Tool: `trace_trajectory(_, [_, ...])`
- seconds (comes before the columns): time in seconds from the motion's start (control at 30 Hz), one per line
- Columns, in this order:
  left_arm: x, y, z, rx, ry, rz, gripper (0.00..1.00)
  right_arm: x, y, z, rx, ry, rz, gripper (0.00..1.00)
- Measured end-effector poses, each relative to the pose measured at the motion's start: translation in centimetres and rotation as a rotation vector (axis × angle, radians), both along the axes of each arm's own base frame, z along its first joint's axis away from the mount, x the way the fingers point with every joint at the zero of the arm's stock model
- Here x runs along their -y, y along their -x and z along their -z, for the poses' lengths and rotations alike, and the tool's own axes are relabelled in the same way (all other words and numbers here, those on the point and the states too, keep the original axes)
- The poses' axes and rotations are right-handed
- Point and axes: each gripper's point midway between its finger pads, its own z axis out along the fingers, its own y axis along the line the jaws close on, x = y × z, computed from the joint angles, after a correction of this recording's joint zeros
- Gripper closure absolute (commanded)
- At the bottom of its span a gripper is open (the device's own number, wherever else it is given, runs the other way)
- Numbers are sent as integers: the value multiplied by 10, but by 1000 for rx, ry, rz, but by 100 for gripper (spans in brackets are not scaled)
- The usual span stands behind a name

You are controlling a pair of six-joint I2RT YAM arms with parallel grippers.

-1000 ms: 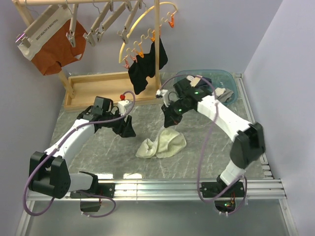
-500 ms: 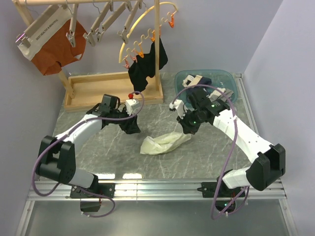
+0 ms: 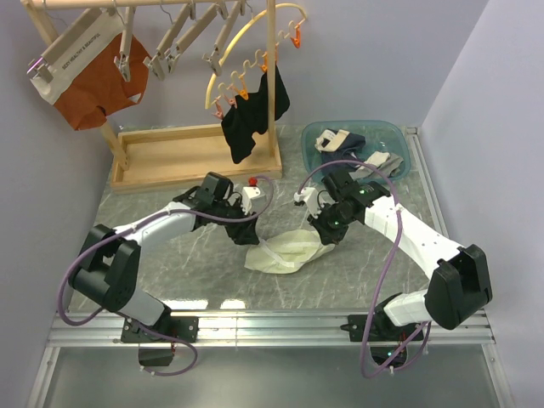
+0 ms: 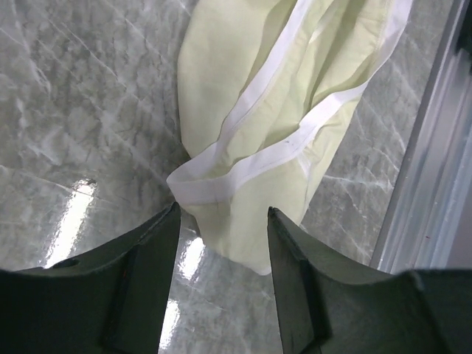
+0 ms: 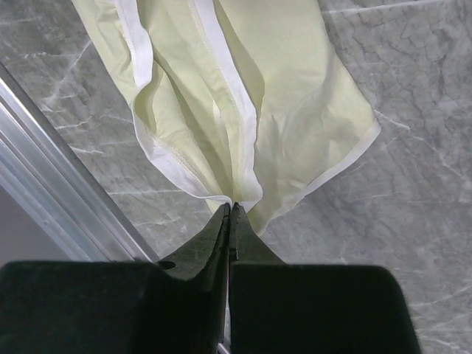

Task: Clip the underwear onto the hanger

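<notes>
The pale cream-yellow underwear (image 3: 285, 253) lies bunched on the marble table between both arms. My right gripper (image 3: 321, 236) is shut on its right end; in the right wrist view the tips (image 5: 232, 208) pinch a white-trimmed edge of the cloth (image 5: 243, 96). My left gripper (image 3: 247, 235) is open at its left end; in the left wrist view the jaws (image 4: 221, 221) stand either side of a white-banded corner of the underwear (image 4: 251, 110), just above the table. Several empty light-wood bar hangers (image 3: 183, 32) hang from the rail at the back left.
Rust-orange briefs (image 3: 95, 85) hang clipped at far left. A yellow hoop (image 3: 255, 34) with orange pegs holds a black garment (image 3: 251, 119) on a wooden stand (image 3: 170, 155). A clear blue tub (image 3: 393, 136) of clothes sits back right. Aluminium rails (image 3: 272, 323) edge the front.
My right gripper has lowered and drawn the underwear from partly lifted to lying bunched on the table. My left gripper has moved right, up to the underwear's left end.
</notes>
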Motion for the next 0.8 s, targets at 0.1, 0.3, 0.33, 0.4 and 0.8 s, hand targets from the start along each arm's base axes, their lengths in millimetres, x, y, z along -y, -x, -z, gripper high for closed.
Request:
trace_trajectory(0.1, [6, 2, 7, 6, -22, 15, 45, 0, -1, 0, 1, -1, 5, 100])
trace_trajectory(0.3, [15, 11, 33, -18, -96, 41, 47, 1, -1, 0, -1, -4, 13, 100])
trace_trajectory(0.33, [15, 12, 38, -22, -109, 41, 49, 1, -2, 0, -2, -5, 15, 100])
trace_trajectory(0.4, [16, 12, 45, -28, -132, 41, 64, 2, -2, 0, -3, -5, 20, 100])
trace_trajectory(0.8, [-10, -27, 3, 45, -115, -138, 100, 16, -15, -3, -8, -24, 111, 100])
